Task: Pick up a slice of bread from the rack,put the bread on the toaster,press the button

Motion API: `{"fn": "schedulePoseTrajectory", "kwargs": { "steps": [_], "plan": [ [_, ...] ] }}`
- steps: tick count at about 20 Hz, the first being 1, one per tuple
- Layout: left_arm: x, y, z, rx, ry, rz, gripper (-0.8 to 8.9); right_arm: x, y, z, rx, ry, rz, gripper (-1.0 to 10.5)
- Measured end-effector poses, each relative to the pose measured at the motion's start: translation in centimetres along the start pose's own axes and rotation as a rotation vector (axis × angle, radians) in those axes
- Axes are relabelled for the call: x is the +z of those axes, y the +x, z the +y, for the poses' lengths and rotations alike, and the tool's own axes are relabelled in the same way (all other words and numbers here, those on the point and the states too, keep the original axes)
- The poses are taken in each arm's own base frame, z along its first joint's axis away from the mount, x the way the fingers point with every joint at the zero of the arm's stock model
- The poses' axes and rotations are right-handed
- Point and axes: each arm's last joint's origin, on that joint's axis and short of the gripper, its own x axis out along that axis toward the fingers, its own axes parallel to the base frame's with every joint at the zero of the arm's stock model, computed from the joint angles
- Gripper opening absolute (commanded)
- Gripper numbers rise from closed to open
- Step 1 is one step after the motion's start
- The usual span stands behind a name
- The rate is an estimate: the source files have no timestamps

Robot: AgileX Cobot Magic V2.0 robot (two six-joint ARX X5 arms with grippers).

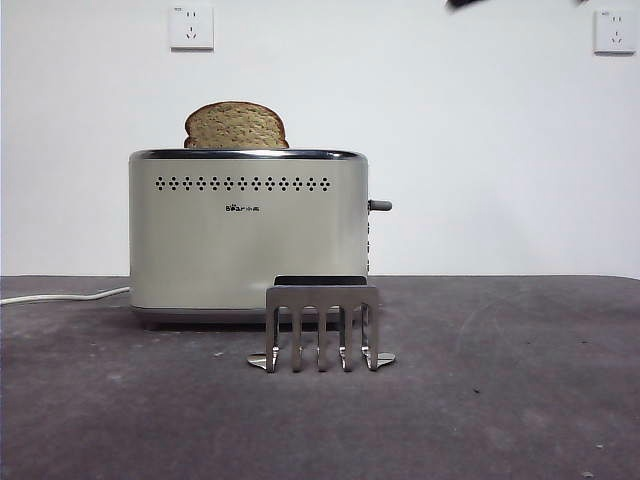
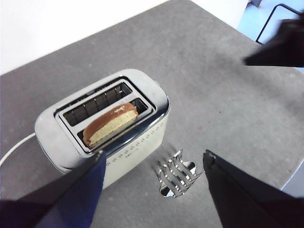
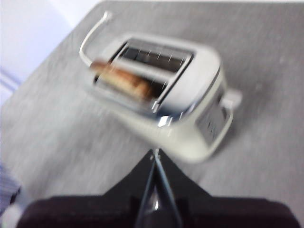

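1. The toaster (image 1: 248,235) stands left of centre in the front view, cream-white with a chrome top rim, a row of dark vent holes and a small logo on its face.
2. The slice of bread (image 1: 236,126) sits upright in the toaster, its domed top and dark crust rising above the rim toward the toaster's left end.
3. In the left wrist view the slice of bread (image 2: 110,124) fills part of one of the two slots; the other slot shows only its wire guides.
4. The rack (image 1: 322,325) stands on the dark grey surface (image 1: 500,400) at lower centre of the front view, just in front of the toaster's right half, with nothing between its prongs.
5. A dark lever (image 1: 380,205) projects from the toaster's right side, and a white cord (image 1: 60,296) runs off at the left edge.
6. The left end effector (image 2: 152,164) hangs high above the toaster and rack, released, its jaws spread wide.
7. The right end effector (image 3: 154,154) is well to the right of the toaster in a blurred picture, its jaws clenched together with nothing between them.
8. Two wall sockets (image 1: 191,27) are mounted on the white wall.
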Motion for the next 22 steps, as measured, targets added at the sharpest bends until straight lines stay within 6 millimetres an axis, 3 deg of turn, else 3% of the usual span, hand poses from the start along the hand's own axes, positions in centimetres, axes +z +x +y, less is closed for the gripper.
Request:
{"fn": "schedulePoseTrajectory", "kwargs": {
  "steps": [3,4,6,7,12,22],
  "plan": [
    [-0.1,0.0,0.0,-0.003,-0.004,0.014,3.15,-1.4,-2.8,1.8,0.002,-0.018,0.058,-0.1],
    [-0.1,0.0,0.0,-0.005,-0.004,0.014,2.63,-1.8,-3.5,2.3,0.004,-0.022,0.077,-0.1],
    [-0.2,0.0,-0.1,-0.018,-0.005,0.014,0.44,-3.0,-5.3,3.5,0.009,-0.030,0.127,-0.1],
    [-0.1,0.0,-0.1,-0.034,-0.005,0.012,-0.07,-3.7,-6.2,4.1,0.012,-0.034,0.150,-0.1],
    [-0.1,0.0,-0.4,-0.129,-0.005,0.000,-0.08,-5.0,-8.9,5.8,0.018,-0.060,0.149,0.0],
    [-0.1,0.0,-0.4,-0.129,-0.005,0.000,-0.04,-5.1,-9.2,6.0,0.016,-0.066,0.139,0.0]
  ]
}}
